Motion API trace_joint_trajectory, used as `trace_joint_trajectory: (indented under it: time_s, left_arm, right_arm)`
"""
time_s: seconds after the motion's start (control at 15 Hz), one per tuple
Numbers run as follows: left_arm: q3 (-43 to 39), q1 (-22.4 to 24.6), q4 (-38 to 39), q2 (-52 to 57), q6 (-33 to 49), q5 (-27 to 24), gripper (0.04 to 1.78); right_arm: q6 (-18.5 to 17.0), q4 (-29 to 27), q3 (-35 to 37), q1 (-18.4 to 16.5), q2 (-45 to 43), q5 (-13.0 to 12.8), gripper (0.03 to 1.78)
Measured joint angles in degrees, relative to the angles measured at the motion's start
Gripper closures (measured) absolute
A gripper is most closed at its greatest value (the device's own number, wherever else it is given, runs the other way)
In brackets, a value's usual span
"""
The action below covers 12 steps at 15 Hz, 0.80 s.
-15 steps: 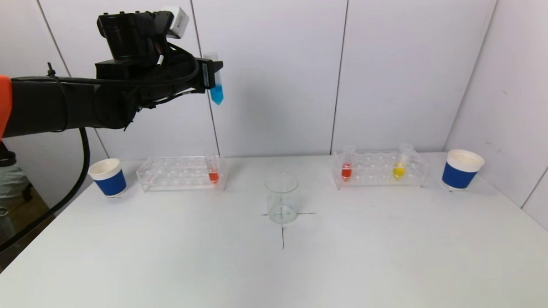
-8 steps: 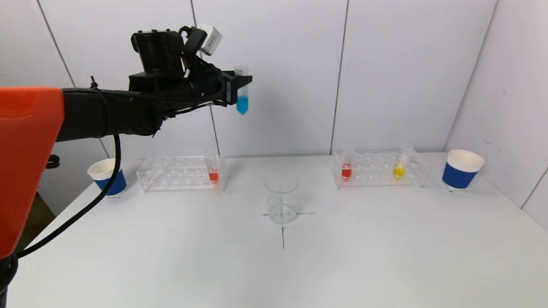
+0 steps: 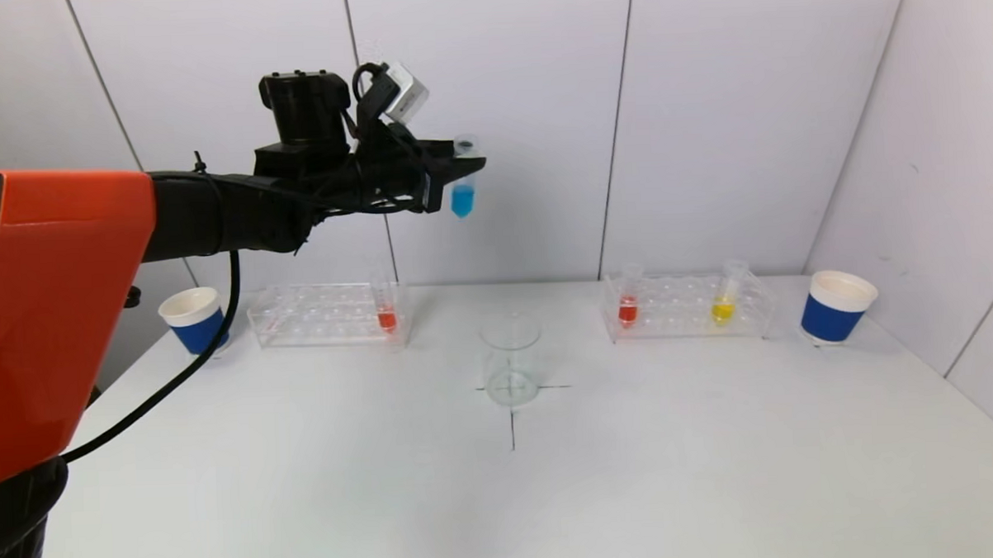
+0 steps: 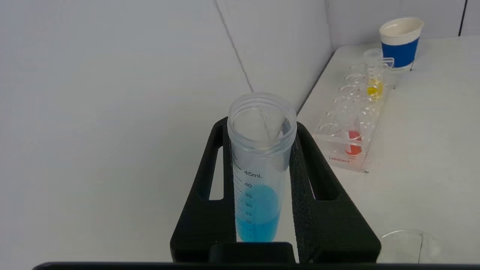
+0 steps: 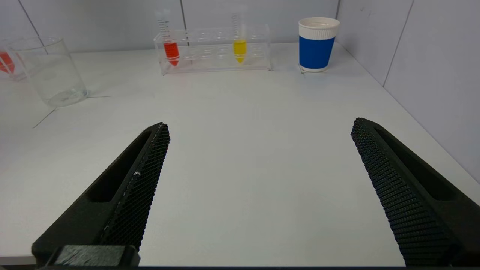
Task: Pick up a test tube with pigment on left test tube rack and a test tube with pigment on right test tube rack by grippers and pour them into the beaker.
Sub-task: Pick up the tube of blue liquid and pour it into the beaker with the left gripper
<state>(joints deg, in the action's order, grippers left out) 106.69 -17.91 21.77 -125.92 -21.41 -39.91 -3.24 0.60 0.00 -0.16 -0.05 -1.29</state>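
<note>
- Blue paint sits in the test tube, held tight in the left gripper jaws, high above the worktop.
- The tube stands almost upright, mouth up, tip down.
- Bring it over the beaker first, go low, then tip slowly.
- The right gripper waits wide open, holding nothing.

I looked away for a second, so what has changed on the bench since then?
The left gripper, still shut on the blue test tube, has carried it rightward and lower, toward the space above the beaker. Nothing was taken or released. Both racks, their red and yellow tubes, the cups and the beaker stayed put.
</note>
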Motion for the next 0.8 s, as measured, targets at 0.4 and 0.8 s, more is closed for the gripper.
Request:
trace_joint_trajectory:
  time_s: [0.4,0.8]
  left_arm:
    - [-0.20,0.39,-0.04,-3.96,-13.92,-5.12,1.38]
    - [-0.40,0.27,-0.45,-7.49,-27.45,-8.59,1.38]
  right_arm:
    - [0.02,0.00,0.00,0.00,0.00,-0.02,0.05]
    - [0.00,0.00,0.00,0.00,0.00,-0.02,0.05]
